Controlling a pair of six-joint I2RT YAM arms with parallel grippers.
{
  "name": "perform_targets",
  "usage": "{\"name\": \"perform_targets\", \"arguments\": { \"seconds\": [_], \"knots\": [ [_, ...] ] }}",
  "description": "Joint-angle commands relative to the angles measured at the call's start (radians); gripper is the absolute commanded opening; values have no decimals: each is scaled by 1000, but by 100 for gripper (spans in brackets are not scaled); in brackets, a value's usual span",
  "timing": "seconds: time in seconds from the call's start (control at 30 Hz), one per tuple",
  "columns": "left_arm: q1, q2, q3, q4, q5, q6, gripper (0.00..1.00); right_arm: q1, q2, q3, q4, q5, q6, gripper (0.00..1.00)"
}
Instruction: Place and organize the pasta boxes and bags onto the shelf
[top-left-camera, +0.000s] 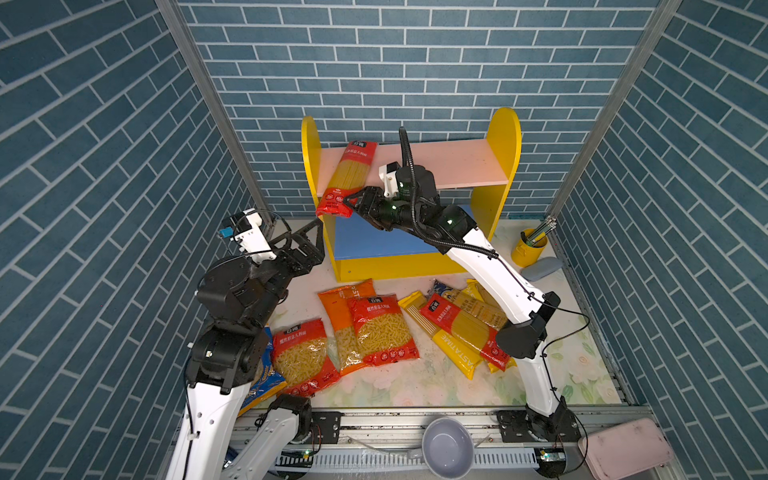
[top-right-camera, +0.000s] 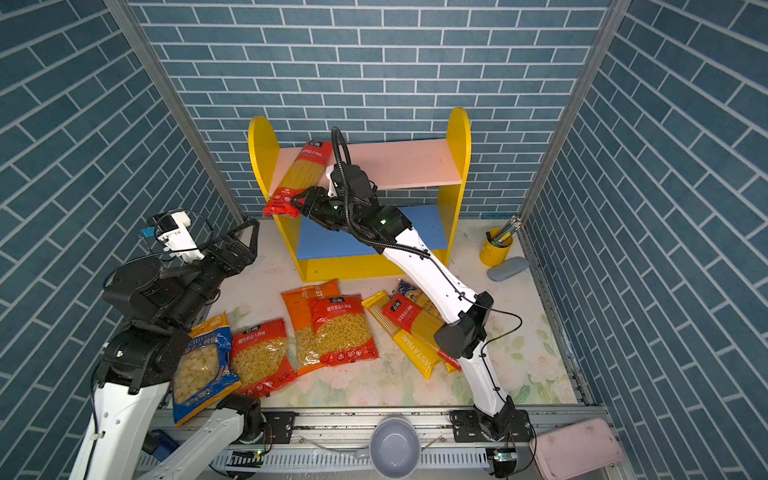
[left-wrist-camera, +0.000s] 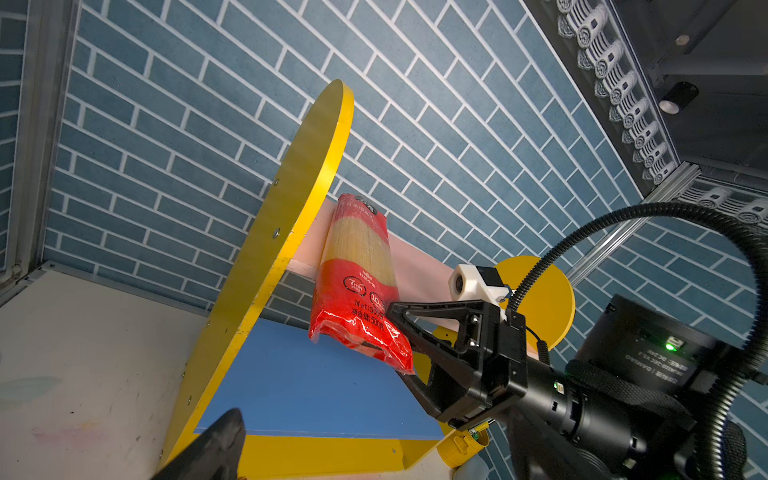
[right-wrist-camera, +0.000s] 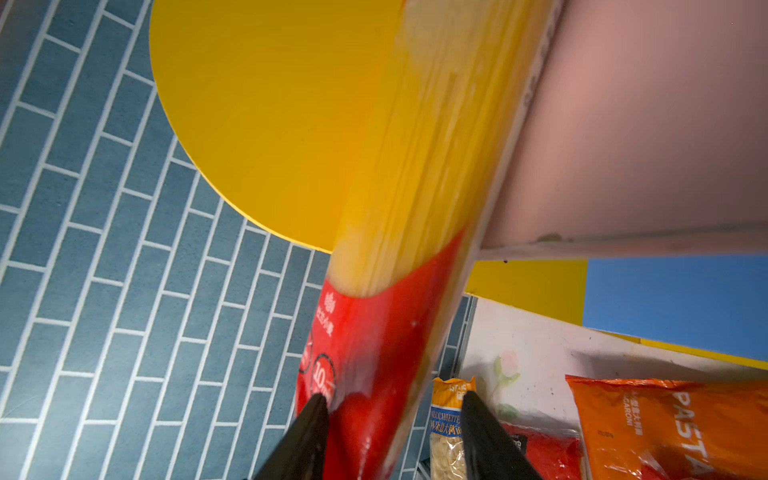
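Observation:
A long red spaghetti pack (top-left-camera: 351, 174) (left-wrist-camera: 357, 257) lies slanted on the shelf's pink upper board (top-left-camera: 457, 162), beside the left yellow panel. Its red end overhangs the front edge above the blue lower board (top-left-camera: 374, 245). My right gripper (top-left-camera: 352, 203) (right-wrist-camera: 390, 399) straddles that end. One finger (right-wrist-camera: 311, 419) touches the pack and a gap shows at the other, so it is open. My left gripper (top-left-camera: 319, 240) hangs wide open and empty left of the shelf. Several more pasta bags and packs, such as a red bag (top-left-camera: 382, 332), lie on the table.
A blue-orange bag (top-right-camera: 203, 365) lies under the left arm. Long packs (top-left-camera: 453, 349) lie partly under the right arm. A yellow pen cup (top-left-camera: 530, 247) and grey case (top-left-camera: 540, 268) stand at the right. A grey bowl (top-left-camera: 446, 446) and pink tray (top-left-camera: 623, 451) sit at the front.

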Motion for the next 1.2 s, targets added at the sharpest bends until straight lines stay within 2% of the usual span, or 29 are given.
{"name": "perform_targets", "arguments": {
  "seconds": [0.0,0.17,0.2,0.47,0.67,0.87,1.07,1.17],
  "knots": [
    [8,9,-32,7,-2,3,98,9,-15,-1,20,8,-4,53],
    [8,16,-28,9,0,5,98,13,50,105,18,-31,11,49],
    [8,14,-29,9,0,5,98,14,87,119,19,-37,11,47],
    [8,21,-47,22,21,3,98,10,105,148,69,-135,-12,22],
    [8,32,-59,37,50,-8,96,-23,106,204,42,-278,-72,14],
    [8,40,-80,74,77,-42,95,-77,82,166,63,-334,-37,16],
    [8,75,-83,110,144,-76,94,-101,96,165,138,-344,24,38],
    [8,95,-88,155,186,-103,93,-102,84,156,139,-346,21,43]
  ]
}}
